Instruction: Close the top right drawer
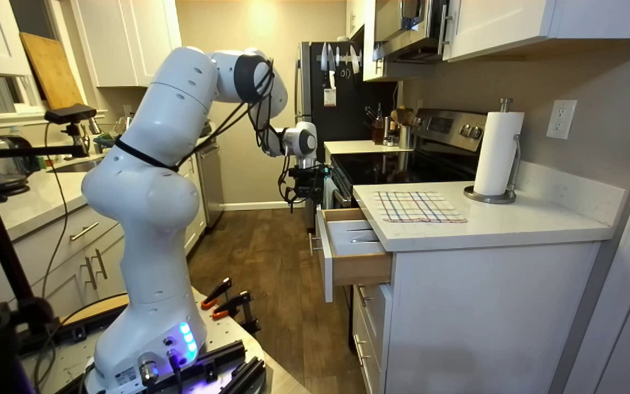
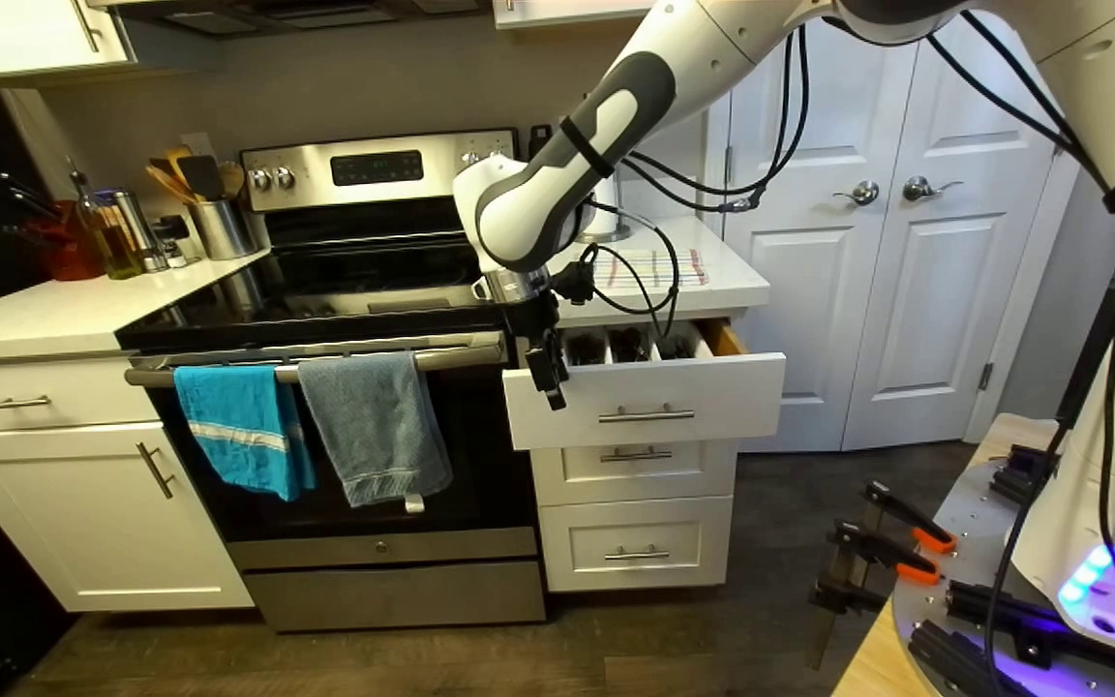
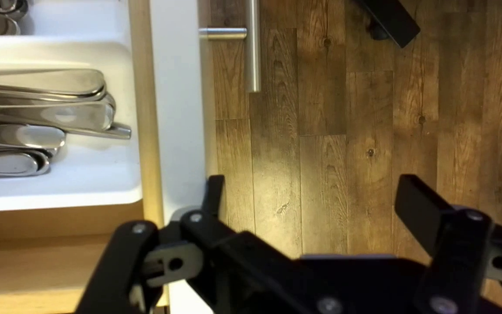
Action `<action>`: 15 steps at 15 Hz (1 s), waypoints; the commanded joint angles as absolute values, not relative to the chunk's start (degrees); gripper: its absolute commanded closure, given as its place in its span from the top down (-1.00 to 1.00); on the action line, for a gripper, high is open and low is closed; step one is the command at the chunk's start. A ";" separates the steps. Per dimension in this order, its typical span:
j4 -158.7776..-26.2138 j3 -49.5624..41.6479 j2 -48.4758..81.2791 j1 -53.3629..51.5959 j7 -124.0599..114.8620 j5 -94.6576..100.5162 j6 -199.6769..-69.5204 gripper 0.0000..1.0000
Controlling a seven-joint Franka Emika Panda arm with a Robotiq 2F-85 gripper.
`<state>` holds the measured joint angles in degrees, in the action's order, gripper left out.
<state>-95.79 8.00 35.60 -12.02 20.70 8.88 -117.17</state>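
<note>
The top right drawer stands pulled out, with a flat white front panel in both exterior views [image 1: 326, 257] [image 2: 693, 387] and light wood sides. Its bar handle [image 2: 647, 414] is on the front. In the wrist view, the drawer's white front edge [image 3: 179, 109] runs down the left, with cutlery in a white tray behind it. My gripper [image 3: 310, 187] is open and empty, pointing down over the floor. Its left finger is beside the panel's outer face; I cannot tell whether they touch. In an exterior view, the gripper [image 2: 555, 397] is at the panel's stove-side end.
The countertop [image 1: 490, 238] above the drawer bears a checked cloth [image 1: 419, 207] and a paper towel roll [image 1: 498, 153]. The stove [image 2: 393, 436] with two hanging towels adjoins the drawer. Lower drawers [image 2: 640, 542] sit below. Clamps [image 1: 233, 303] stick out from the robot's table.
</note>
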 commanded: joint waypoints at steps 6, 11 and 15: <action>-89.22 6.33 37.30 -5.73 18.51 6.64 -118.02 1.00; -88.76 11.29 33.88 -2.55 22.72 -3.03 -116.22 1.00; -94.05 16.05 29.16 -4.29 24.52 -8.88 -117.05 1.00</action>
